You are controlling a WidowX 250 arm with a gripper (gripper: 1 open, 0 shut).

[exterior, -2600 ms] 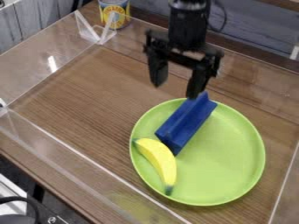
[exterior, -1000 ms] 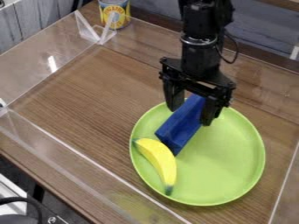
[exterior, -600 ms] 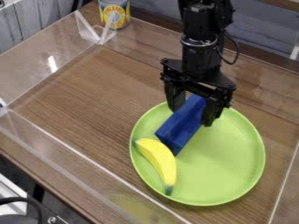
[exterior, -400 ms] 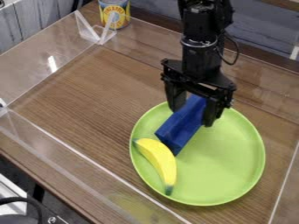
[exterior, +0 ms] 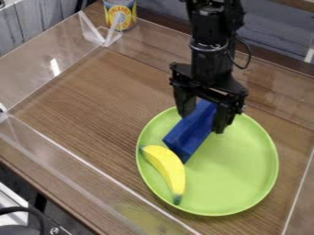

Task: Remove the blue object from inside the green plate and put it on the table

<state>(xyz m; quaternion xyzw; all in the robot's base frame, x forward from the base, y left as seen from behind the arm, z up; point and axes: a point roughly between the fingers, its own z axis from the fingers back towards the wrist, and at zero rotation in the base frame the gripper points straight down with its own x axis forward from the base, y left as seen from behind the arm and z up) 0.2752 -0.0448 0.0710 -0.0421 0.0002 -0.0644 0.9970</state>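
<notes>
The blue object lies slanted in the green plate, which sits at the front right of the table. My gripper hangs straight down over the block's upper end. Its two black fingers stand open, one on each side of the block, low enough to straddle it. I cannot tell whether the fingers touch the block. The block's top end is partly hidden behind the right finger.
A yellow banana lies in the plate just left of the block's lower end. A yellow-labelled can stands at the back. Low clear plastic walls border the tabletop on the left and front.
Compared with the earliest frame, the gripper has come forward and down from above the bare wood to straddle the block. Over the last second nothing has visibly moved.
</notes>
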